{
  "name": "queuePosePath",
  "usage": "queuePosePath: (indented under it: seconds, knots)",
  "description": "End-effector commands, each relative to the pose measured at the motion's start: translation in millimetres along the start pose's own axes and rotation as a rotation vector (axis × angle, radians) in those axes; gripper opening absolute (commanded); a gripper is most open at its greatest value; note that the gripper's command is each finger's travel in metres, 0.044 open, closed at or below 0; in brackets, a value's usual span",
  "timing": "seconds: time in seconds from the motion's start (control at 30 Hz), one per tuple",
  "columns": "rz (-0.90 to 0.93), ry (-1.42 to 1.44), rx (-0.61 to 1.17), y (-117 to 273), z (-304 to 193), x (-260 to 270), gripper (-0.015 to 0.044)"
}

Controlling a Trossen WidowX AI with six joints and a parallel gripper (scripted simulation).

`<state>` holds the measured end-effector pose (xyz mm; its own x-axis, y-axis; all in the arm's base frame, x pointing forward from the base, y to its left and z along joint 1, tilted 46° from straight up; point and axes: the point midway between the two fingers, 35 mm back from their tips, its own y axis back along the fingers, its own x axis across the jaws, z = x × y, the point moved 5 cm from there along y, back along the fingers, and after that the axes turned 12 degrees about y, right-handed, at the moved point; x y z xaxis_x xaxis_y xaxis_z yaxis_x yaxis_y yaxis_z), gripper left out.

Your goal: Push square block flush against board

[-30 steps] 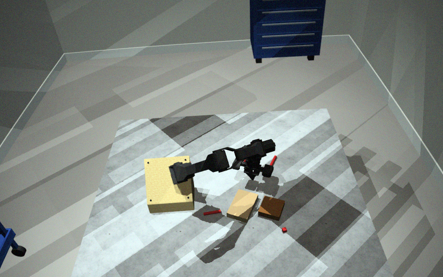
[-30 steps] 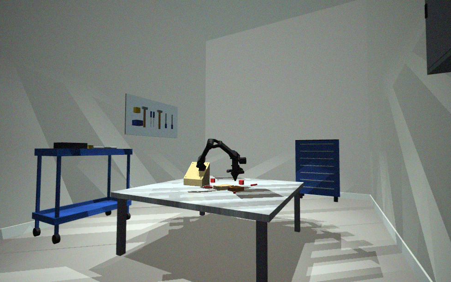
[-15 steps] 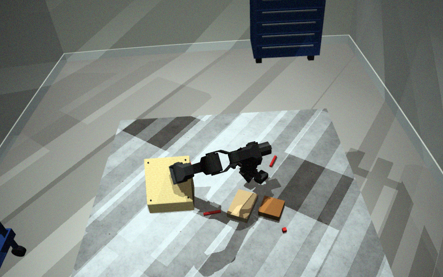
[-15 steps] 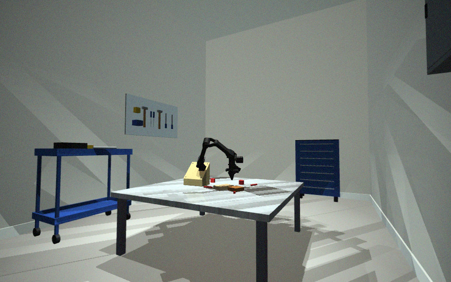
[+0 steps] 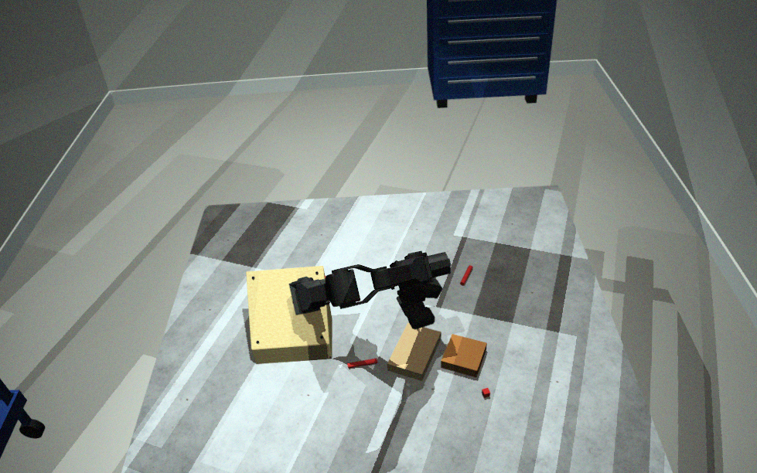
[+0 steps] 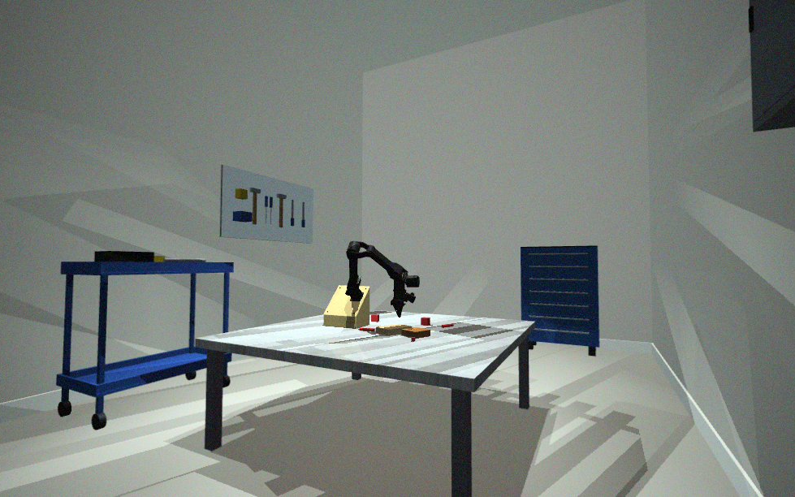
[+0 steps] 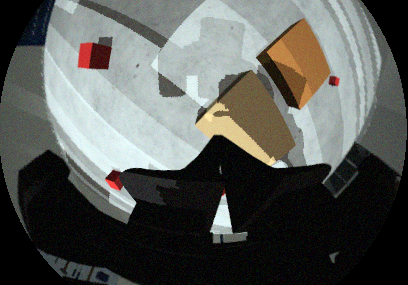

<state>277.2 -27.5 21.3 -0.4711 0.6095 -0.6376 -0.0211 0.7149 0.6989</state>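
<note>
The tan rectangular board [image 5: 407, 349] [image 6: 391, 330] [image 7: 262, 111] lies flat on the table. The orange-brown square block [image 5: 466, 351] [image 6: 416, 332] [image 7: 312, 59] lies flat to its right in the top view. A narrow gap, wider at one end, separates their facing sides, and the block is turned slightly relative to the board. My gripper [image 5: 422, 324] [image 6: 398, 313] [image 7: 217, 139] is shut and empty. Its tip hangs above table height near the board's far end in the top view, and covers a little of the board in the wrist view. It appears clear of both parts.
A yellow sloped box [image 5: 277, 311] [image 6: 341, 304] stands at the arm's base. Red bars [image 5: 466, 274] [image 5: 362, 362] lie beyond the block and left of the board. A small red cube [image 5: 485, 392] [image 7: 334, 81] lies near the block. Larger red cubes [image 6: 425, 321] [image 6: 374, 317] stand farther back.
</note>
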Motion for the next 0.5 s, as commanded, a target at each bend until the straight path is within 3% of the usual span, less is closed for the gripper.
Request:
queuePosePath:
  seconds: [0.0,0.47]
  knots:
    - [-0.003,-0.132,0.006,-1.7,-14.7,-0.5,0.0000]
    - [-0.005,-0.595,0.008,-4.3,-59.9,3.4,0.0000]
